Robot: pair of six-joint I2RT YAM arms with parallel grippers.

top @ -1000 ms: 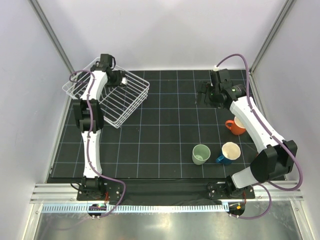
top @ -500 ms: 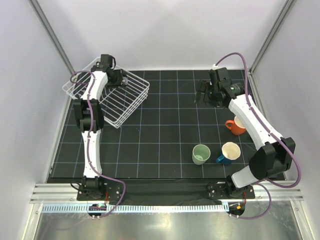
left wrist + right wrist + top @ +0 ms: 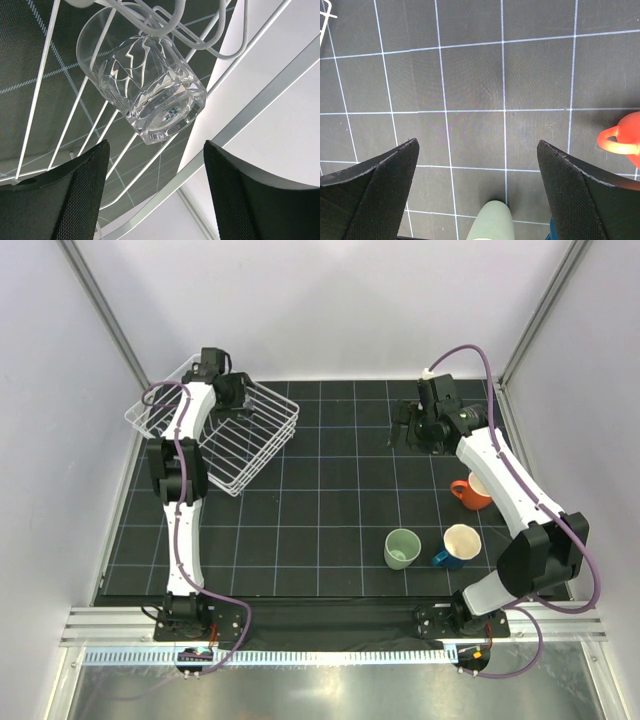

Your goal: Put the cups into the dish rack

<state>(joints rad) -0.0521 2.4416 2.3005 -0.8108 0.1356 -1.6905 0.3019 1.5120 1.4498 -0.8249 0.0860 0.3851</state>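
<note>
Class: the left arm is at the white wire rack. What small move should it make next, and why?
Probably draw the left gripper back out of the white wire dish rack: its fingers stand apart, clear of the clear glass tumbler, which lies tilted against the wires.

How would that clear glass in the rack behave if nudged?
Probably slippery: the clear glass looks smooth and glossy. Its thick base hints at heft. Lying tilted on the dish rack wires, it might roll if nudged.
</note>
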